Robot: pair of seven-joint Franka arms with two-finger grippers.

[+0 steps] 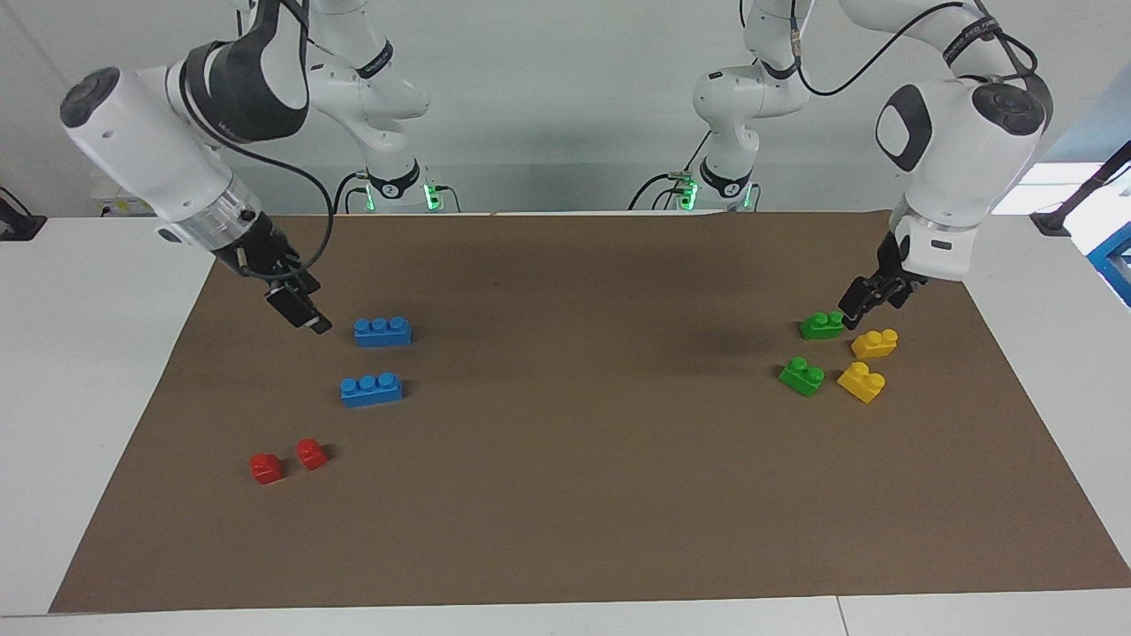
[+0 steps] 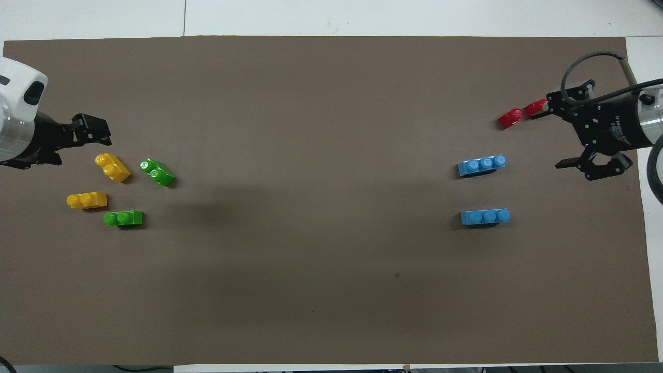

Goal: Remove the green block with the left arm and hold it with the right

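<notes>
Two green blocks lie apart on the brown mat at the left arm's end: one point(image 1: 822, 325) point(image 2: 124, 218) nearer to the robots, the other point(image 1: 801, 375) point(image 2: 157, 172) farther out. My left gripper point(image 1: 855, 309) point(image 2: 75, 146) hangs open and empty above the mat beside the yellow blocks, touching nothing. At the right arm's end, my right gripper point(image 1: 300, 314) point(image 2: 554, 137) is raised over the mat's edge, open and empty, apart from the blue bricks.
Two yellow blocks point(image 1: 875, 343) point(image 1: 861, 382) lie beside the green ones. Two blue three-stud bricks point(image 1: 383, 331) point(image 1: 372, 389) and two small red blocks point(image 1: 266, 467) point(image 1: 311, 453) lie at the right arm's end of the mat point(image 1: 565, 495).
</notes>
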